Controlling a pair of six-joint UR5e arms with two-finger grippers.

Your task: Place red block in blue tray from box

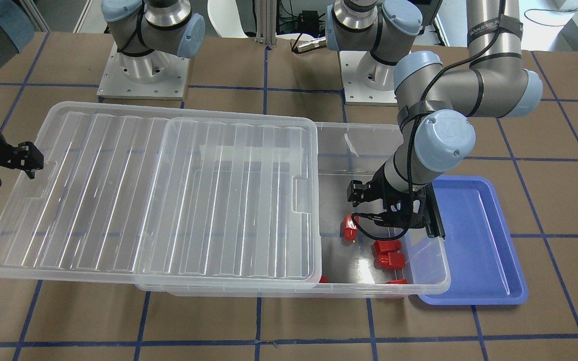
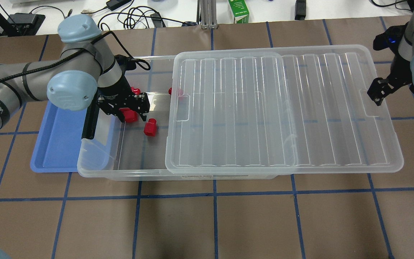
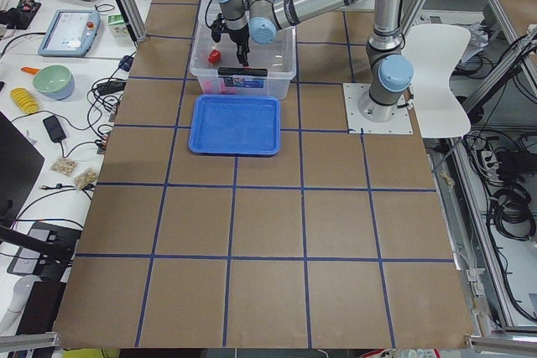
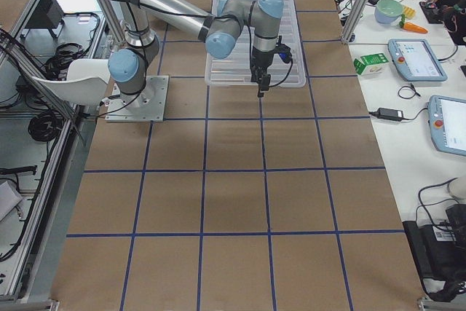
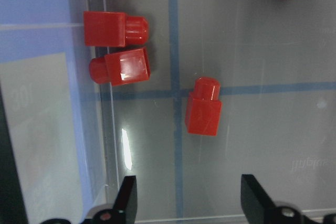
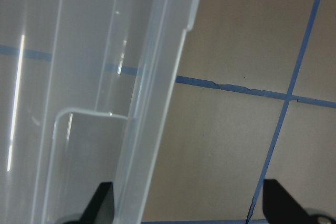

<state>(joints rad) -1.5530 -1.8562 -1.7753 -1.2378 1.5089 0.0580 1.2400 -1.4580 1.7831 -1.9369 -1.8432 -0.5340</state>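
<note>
- Overhead view: the lid lies shifted toward the robot's right and covers most of the box. Only the end next to the blue tray is uncovered, I judge so that an arm can reach in. The left gripper hangs in this opening, over the red pieces. The right gripper stands at the far short edge of the lid, probably to steady it.
- Front-facing view: the red block lies on the floor of the box, a little apart from two other red blocks that lie side by side near the end wall. You see no block in the tray yet.
- Left side view: the tray sits just beside the open end of the box, so the carry will be short. I cannot tell if they touch.
- Right side view: the near arm reaches down to the end of the lid. More is too small to tell.
- Left wrist view: the jaws are wide apart and hold nothing. The red block lies ahead of them, about midway between their lines. The pair lies close to the wall, where a finger has little room, so I judge the lone block the easier choice.
- Right wrist view: the jaws are wide open. The rim of the lid passes between them, close to one finger, and is not clamped.
</note>
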